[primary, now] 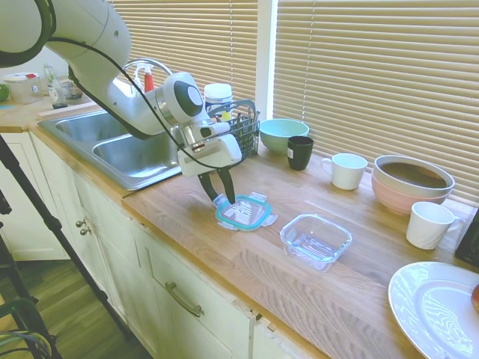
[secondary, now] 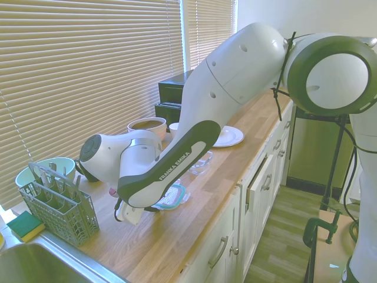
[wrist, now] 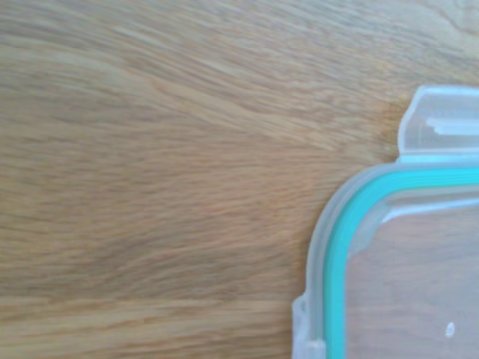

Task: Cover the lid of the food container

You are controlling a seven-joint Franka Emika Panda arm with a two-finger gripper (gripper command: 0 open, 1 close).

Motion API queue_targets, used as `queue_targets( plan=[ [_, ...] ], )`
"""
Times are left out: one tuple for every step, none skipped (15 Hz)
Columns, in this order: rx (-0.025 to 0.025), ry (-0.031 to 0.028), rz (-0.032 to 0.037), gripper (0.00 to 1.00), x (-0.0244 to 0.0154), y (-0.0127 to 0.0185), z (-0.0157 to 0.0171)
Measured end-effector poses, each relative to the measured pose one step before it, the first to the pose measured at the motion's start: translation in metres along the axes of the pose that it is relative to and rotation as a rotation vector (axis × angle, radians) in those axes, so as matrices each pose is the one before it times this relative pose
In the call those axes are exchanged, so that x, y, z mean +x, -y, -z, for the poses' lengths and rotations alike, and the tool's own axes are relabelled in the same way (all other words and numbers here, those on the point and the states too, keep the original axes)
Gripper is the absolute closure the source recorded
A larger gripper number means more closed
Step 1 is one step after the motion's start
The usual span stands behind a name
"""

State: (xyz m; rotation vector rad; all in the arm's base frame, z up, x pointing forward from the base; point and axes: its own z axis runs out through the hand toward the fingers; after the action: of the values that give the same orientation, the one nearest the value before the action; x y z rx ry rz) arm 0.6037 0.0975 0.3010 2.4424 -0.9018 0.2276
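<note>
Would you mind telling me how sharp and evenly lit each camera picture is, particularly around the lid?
First exterior view: sharp, bright daylight through the blinds, glare on the white plate; the lid reads clearly. Second exterior view: sharp, but the arm hides most of the lid. Wrist view: soft focus, evenly lit, only a lid corner on the wooden counter.
</note>
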Motion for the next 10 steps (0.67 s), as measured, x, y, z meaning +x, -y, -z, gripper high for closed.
queue_targets(
  plan=[
    [-0.00429, -0.00224, 0.00124, 1.0, -0.00007, 0.00015, -0.0015],
    [-0.00254, -0.00052, 0.00043, 1.0, -0.0003, 0.00034, -0.00116],
    [-0.00167, 0.00005, -0.00062, 1.0, -0.00036, 0.00041, -0.00098],
    [-0.00154, 0.0003, -0.00085, 1.0, -0.00032, 0.00036, -0.00096],
    [-0.00144, 0.00072, -0.001, 1.0, -0.00017, 0.00023, -0.00099],
    [-0.00126, 0.00079, -0.00109, 1.0, -0.00031, 0.00033, -0.00091],
    [-0.00205, -0.00198, -0.00225, 1.0, 0.00011, -0.00001, -0.00045],
    [-0.00197, -0.00294, -0.00282, 1.0, 0.00073, -0.0004, -0.00003],
    [-0.00089, -0.00029, -0.00231, 1.0, 0.00063, -0.00034, 0.00006],
    [0.00046, 0.00216, -0.00331, 1.0, 0.00072, -0.00037, 0.0003]
  ],
)
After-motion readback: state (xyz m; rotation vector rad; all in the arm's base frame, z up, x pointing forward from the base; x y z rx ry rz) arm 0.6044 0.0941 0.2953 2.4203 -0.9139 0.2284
